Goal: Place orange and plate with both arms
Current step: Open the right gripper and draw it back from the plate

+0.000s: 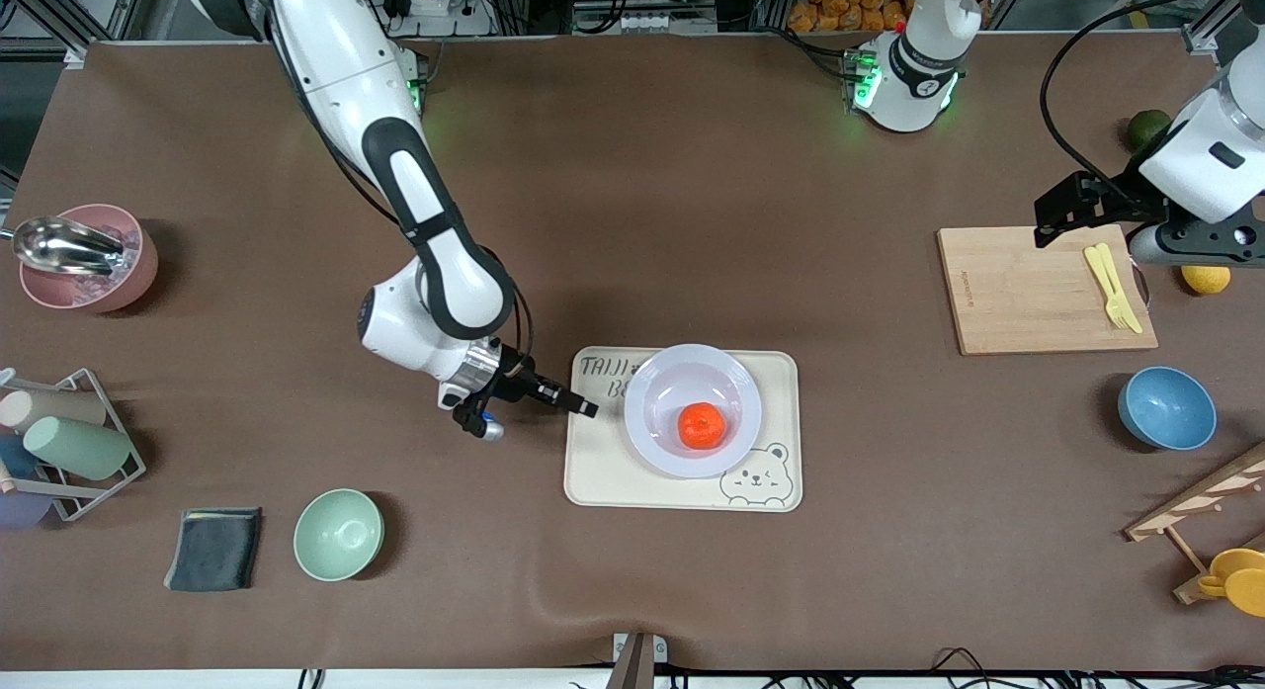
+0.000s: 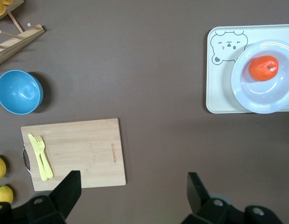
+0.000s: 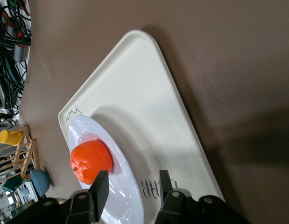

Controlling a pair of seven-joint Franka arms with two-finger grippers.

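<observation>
With the orange (image 1: 701, 426) already in the plate (image 1: 736, 373) on the bear tray (image 1: 593, 476), my right tool (image 1: 583, 408) sits half-open and empty at the tray's edge, my left tool (image 2: 132, 191) waits wide over the counter (image 1: 632, 175); next, I judge, retreat clear.
</observation>
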